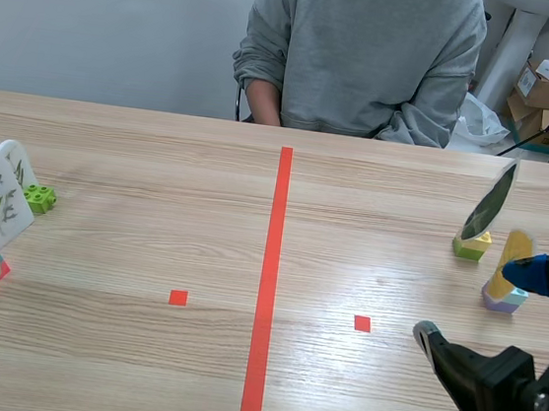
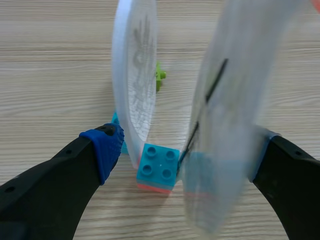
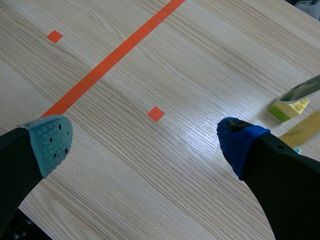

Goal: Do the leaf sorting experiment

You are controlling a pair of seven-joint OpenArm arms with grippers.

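Clearly spread wide, the left pincer [image 2: 186, 147] straddles two upright leaf cards [image 2: 137, 85] and a turquoise brick [image 2: 159, 162].

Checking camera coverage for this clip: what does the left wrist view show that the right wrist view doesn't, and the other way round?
Only the left wrist view: the left gripper, open, with a clear leaf card and a nearer blurred card between its fingers, a teal block at their base and a green block beyond. Only the right wrist view: the right gripper, open above the table, the tape line, two tape squares, and ahead a yellow-green block and a yellow leaf. Both: the wooden table.
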